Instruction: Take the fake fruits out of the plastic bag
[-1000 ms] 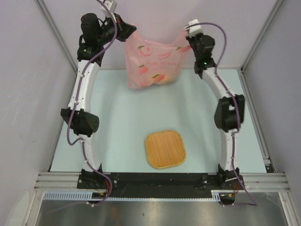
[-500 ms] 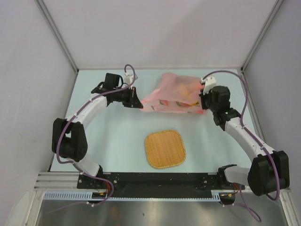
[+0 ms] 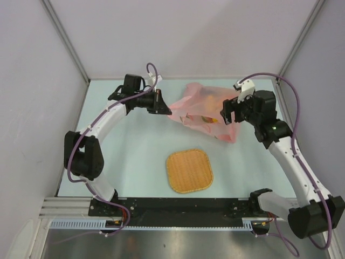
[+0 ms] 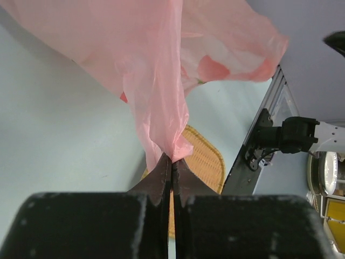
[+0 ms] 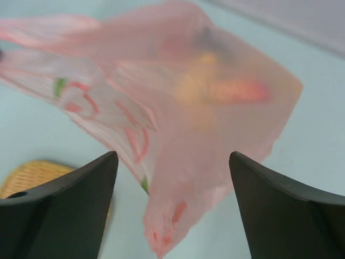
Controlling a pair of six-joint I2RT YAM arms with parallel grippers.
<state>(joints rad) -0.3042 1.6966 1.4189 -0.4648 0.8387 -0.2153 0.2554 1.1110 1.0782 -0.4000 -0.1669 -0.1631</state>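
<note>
The pink plastic bag (image 3: 200,108) sags over the far middle of the table, its right end low near the surface. My left gripper (image 3: 163,104) is shut on the bag's left edge, and the film bunches between the closed tips (image 4: 172,159). My right gripper (image 3: 228,114) stands open just off the bag's right end, and the loose end of the plastic bag (image 5: 178,124) hangs between its spread fingers without being pinched. The fake fruits (image 5: 213,86) show only as blurred yellow and orange shapes through the film, as they do from above (image 3: 207,116).
A woven orange-tan square tray (image 3: 188,170) lies on the pale table in front of the bag; it also shows behind the left fingers (image 4: 207,159) and at the lower left of the right wrist view (image 5: 32,175). Grey walls enclose the table's back and sides.
Both arms have come down from high at the back, lowering the bag towards the table. The right gripper has opened and let go of the bag; the left still grips it.
</note>
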